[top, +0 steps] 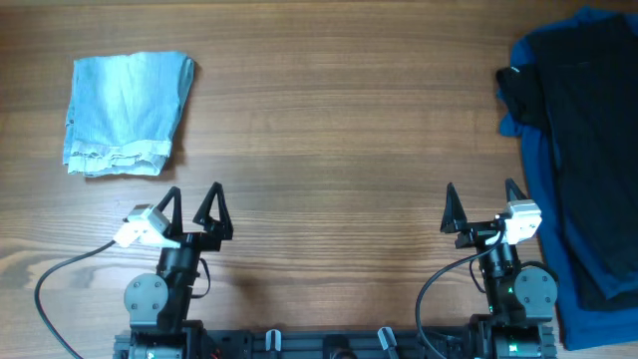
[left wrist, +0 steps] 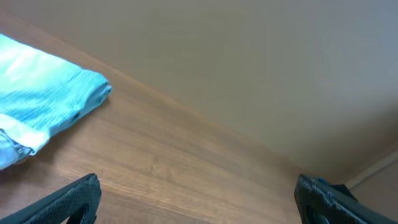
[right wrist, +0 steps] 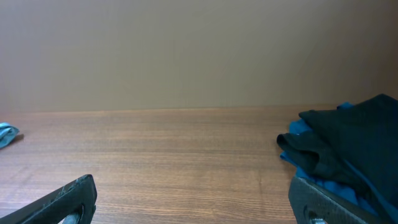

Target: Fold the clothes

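The clothes, light blue denim shorts (top: 128, 112), lie folded into a compact rectangle at the table's far left; the left wrist view catches their corner (left wrist: 43, 102), and a sliver shows at the left edge of the right wrist view (right wrist: 6, 134). My left gripper (top: 191, 198) stands open near the front edge, below and right of the shorts, nothing between its fingers (left wrist: 81, 196). My right gripper (top: 483, 194) is open too, at the front right, with bare wood between its fingers (right wrist: 68, 196).
A dark blue garment (top: 543, 150) with a black garment (top: 588, 130) on top is heaped along the right edge, close to the right gripper; the pile (right wrist: 342, 155) shows in the right wrist view. Wooden table (top: 329, 130) between the piles.
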